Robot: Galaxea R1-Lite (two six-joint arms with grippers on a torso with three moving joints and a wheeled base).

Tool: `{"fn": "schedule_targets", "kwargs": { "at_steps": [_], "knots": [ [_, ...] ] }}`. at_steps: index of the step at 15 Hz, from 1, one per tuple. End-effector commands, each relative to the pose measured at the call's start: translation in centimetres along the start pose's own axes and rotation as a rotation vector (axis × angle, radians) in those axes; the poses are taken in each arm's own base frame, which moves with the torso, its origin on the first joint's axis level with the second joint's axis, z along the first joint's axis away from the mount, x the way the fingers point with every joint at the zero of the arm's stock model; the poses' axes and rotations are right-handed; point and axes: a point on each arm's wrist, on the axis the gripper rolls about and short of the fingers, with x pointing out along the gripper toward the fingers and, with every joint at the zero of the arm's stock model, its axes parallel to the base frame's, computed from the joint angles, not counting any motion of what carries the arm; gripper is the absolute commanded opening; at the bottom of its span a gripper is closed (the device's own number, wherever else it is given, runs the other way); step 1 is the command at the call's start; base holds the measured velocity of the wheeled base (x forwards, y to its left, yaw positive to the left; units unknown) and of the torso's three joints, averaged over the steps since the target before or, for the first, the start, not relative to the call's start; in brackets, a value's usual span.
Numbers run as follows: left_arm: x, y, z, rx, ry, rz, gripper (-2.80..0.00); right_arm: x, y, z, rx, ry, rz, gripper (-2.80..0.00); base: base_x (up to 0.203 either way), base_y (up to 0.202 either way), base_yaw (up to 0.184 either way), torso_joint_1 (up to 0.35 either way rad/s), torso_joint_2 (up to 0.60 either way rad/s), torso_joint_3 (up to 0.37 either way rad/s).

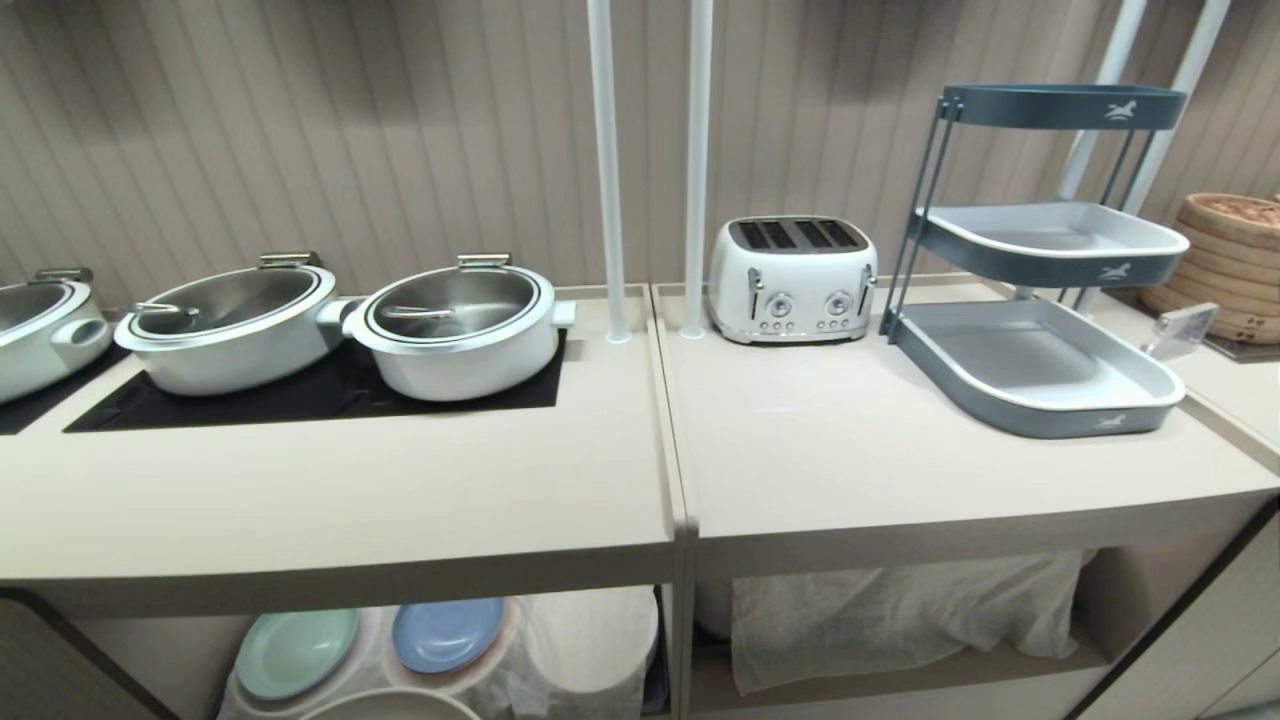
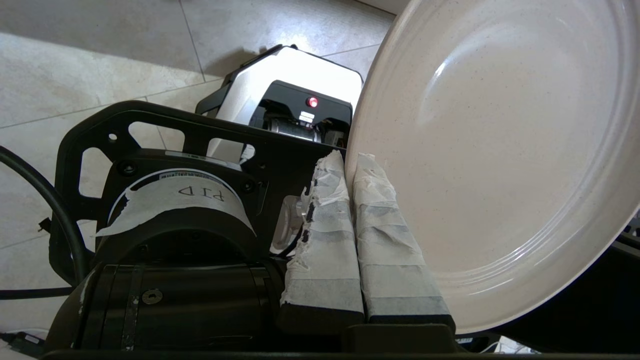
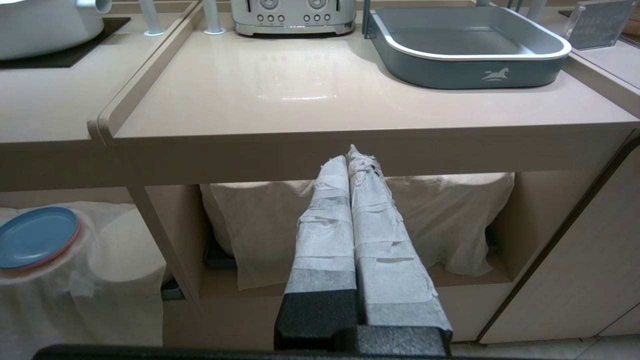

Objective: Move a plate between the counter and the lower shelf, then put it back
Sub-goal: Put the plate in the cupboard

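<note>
It is a kitchen, more showroom than home. A long beige counter point(image 1: 840, 450) fills the middle of the frame, with white pots point(image 1: 460, 325) on a black cooktop point(image 1: 310, 400) at left, a white toaster point(image 1: 792, 278) centre, a grey-blue tiered tray rack point(image 1: 1040, 300) and bamboo steamers point(image 1: 1225, 260) at right. Cloth-draped plate stacks point(image 1: 440, 650) fill the lower shelf point(image 1: 900, 680).

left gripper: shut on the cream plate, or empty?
Shut on the plate. In the left wrist view the left gripper has its taped fingers pinching the plate's rim, with the plate held tilted above the floor.
</note>
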Motion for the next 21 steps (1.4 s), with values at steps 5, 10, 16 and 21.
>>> {"fn": "schedule_targets", "kwargs": {
  "at_steps": [5, 10, 16, 21],
  "knots": [
    [0.07, 0.07, -0.13, -0.006, 0.009, 0.001, -2.80, 0.00, 0.00, -0.01, 0.001, 0.001, 0.000, -2.80, 0.000, 0.000, 0.000, 0.000, 0.00, 0.000],
    [0.07, 0.08, -0.19, -0.005, 0.007, 0.000, -2.80, 0.00, 0.00, 0.00, 0.008, 0.000, 0.000, -2.80, 0.000, 0.000, 0.000, -0.075, 0.16, 0.080],
    [0.03, 0.07, -0.21, -0.004, 0.004, -0.004, -2.80, 0.00, 0.00, 0.00, 0.011, 0.000, 0.000, -2.80, 0.000, 0.000, 0.000, -0.097, 0.21, 0.108],
    [0.07, 0.08, -0.19, -0.005, 0.008, -0.001, -2.80, 0.00, 0.00, 0.00, 0.011, 0.001, 0.000, -2.80, 0.000, 0.000, 0.000, -0.140, 0.29, 0.151]
  ]
}}
